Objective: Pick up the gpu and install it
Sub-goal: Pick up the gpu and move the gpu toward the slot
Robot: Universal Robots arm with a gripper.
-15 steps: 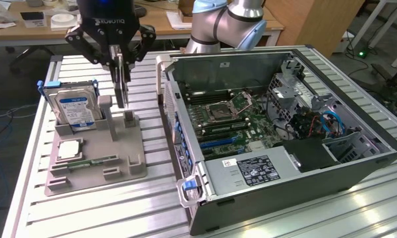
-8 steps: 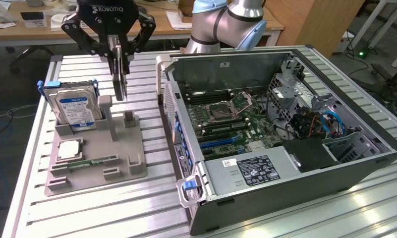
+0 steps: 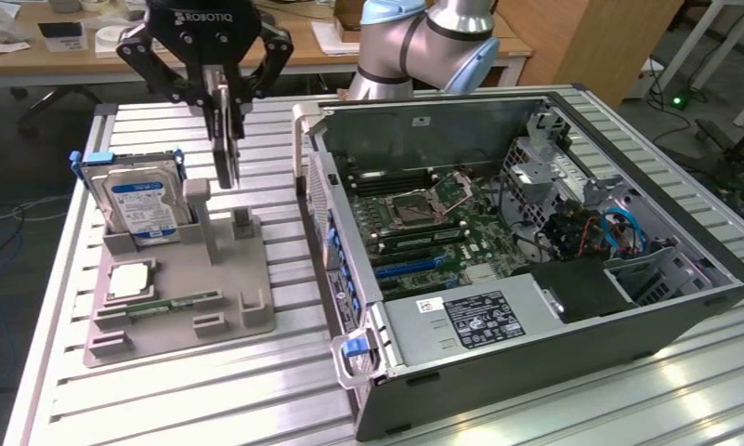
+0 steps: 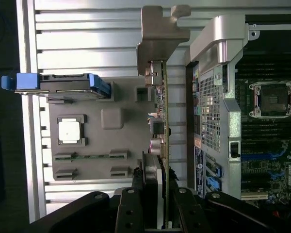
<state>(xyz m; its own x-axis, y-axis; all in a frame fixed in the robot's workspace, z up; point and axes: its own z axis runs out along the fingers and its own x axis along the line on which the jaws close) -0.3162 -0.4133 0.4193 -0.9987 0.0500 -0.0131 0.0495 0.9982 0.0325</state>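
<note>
**Slatted tabletop, gpu pinched in the gripper above its tray**

Office desks and wooden furniture stand behind a ribbed metal tabletop that carries two things side by side. A grey parts tray sits on the exterior view's left and an open computer case on the exterior view's right. The gripper is closed on the gpu, clamping the card's upper edge from both faces. The card hangs straight down from it, seen nearly edge-on, with its long axis level and at right angles to the gripper itself. It hangs over the far half of the tray, just beside the silver hard drive that stands in its own slot. Its lower edge is well above the tray's upright posts, and it is fully clear of them. A processor chip and a memory stick lie in the tray nearer the camera. The case lies to the exterior view's right of the held card, near but apart, its side open upward with the motherboard exposed. In my judgement the pick-up is done or nearly so, and the installing is not
</note>
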